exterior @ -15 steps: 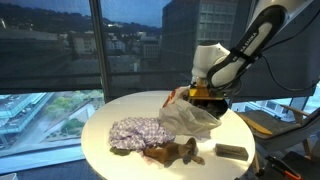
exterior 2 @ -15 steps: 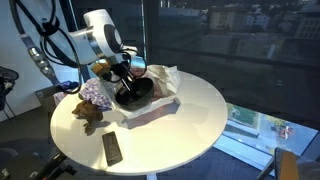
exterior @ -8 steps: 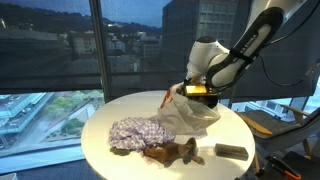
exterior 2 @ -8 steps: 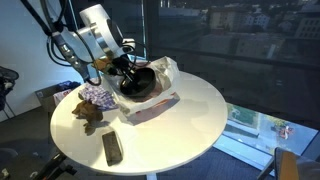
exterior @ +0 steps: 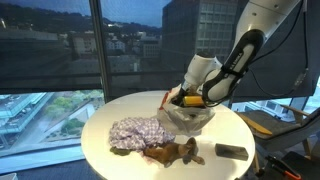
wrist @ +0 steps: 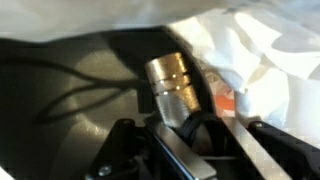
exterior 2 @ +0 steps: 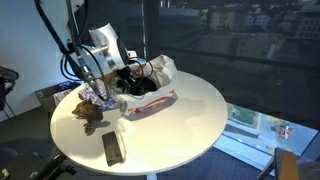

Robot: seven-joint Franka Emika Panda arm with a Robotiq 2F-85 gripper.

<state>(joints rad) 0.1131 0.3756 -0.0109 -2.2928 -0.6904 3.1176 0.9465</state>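
Note:
My gripper [wrist: 195,125] is shut on the black handle of a dark pan [wrist: 70,90], just behind the handle's shiny metal collar [wrist: 172,85]. In both exterior views the gripper [exterior: 190,99] [exterior 2: 113,83] hangs low over the round white table [exterior: 110,108], and the pan [exterior 2: 140,82] sits tilted. It rests in crumpled white wrapping [exterior: 190,122] [exterior 2: 160,70]. The wrapping hides most of the pan in an exterior view. An orange scrap [wrist: 226,100] shows beside the handle.
A patterned cloth [exterior: 135,133] [exterior 2: 97,95] and a brown plush toy [exterior: 175,152] [exterior 2: 88,112] lie close to the wrapping. A flat black block [exterior: 231,151] [exterior 2: 113,148] sits near the table's edge. Glass windows surround the table.
The gripper has moved lower and toward the patterned cloth, carrying the pan by its handle. The pan now tilts and the wrapping has bunched up around it.

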